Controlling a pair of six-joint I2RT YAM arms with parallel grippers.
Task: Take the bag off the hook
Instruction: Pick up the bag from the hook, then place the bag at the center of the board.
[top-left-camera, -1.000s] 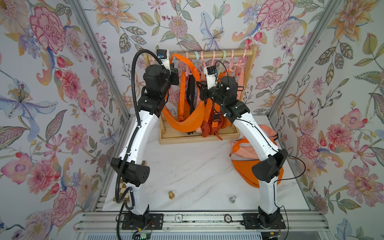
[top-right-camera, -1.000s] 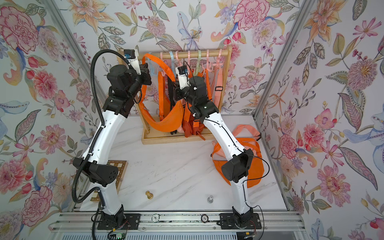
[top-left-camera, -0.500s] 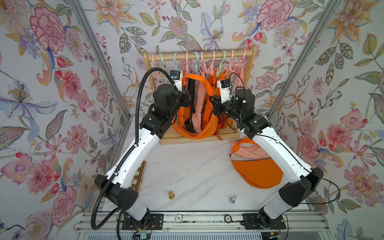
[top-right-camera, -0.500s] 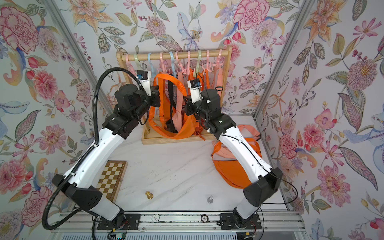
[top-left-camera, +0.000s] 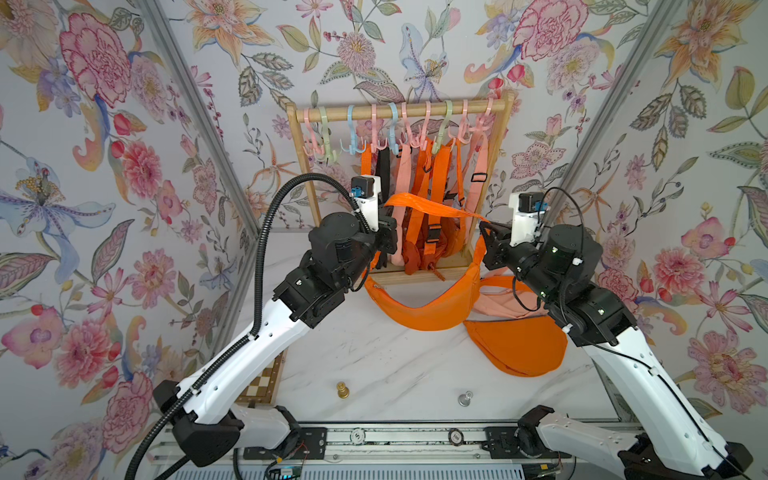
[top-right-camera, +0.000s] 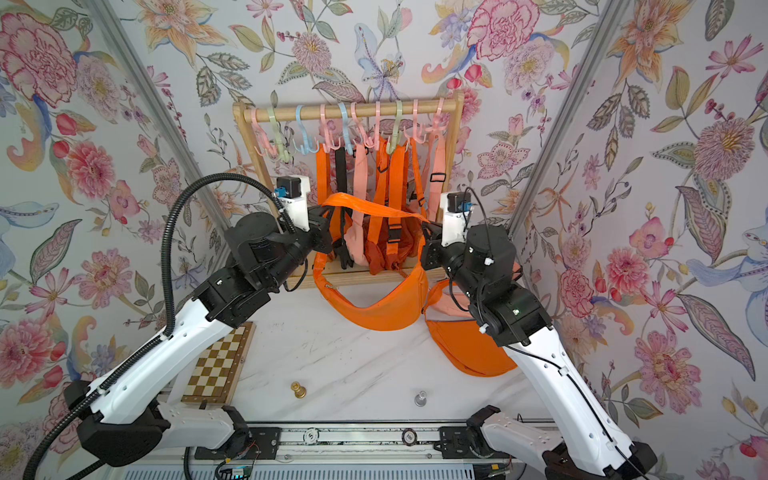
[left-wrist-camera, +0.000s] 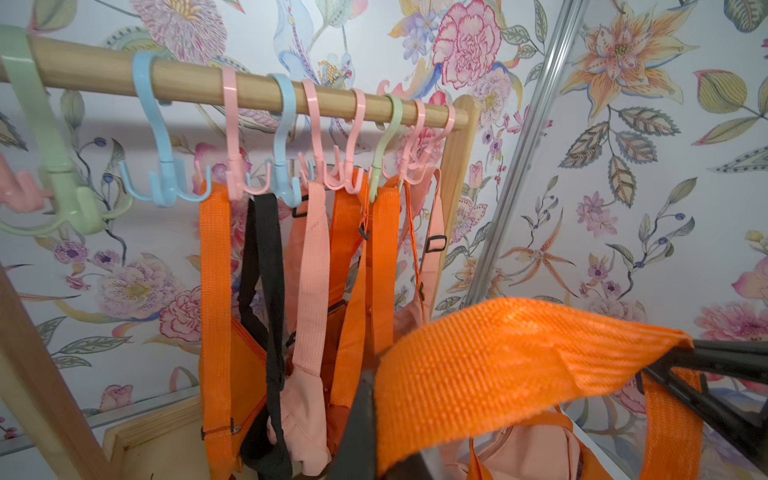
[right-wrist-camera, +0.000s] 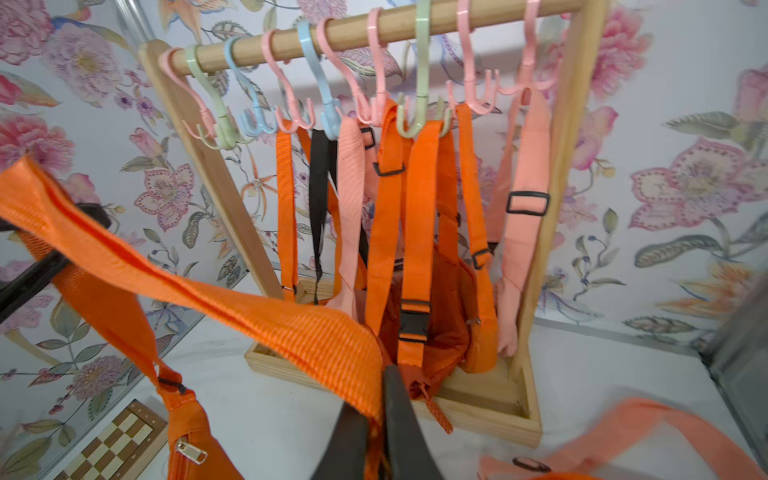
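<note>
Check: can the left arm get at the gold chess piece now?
Probably not yet: the way to the gold chess piece looks open, but the left gripper is shut on the orange strap.

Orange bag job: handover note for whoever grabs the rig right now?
The left hand is shut on one end of the strap.
The right hand is nearly shut on the other end.
The orange bag hangs by the strap between both hands, in front of the rack and clear of the hooks. Whether it touches the table is unclear.
Done: the bag is off its hook.
Left: probably lower it to the table, perhaps near the two loose bags on the right arm's side, then release.
</note>
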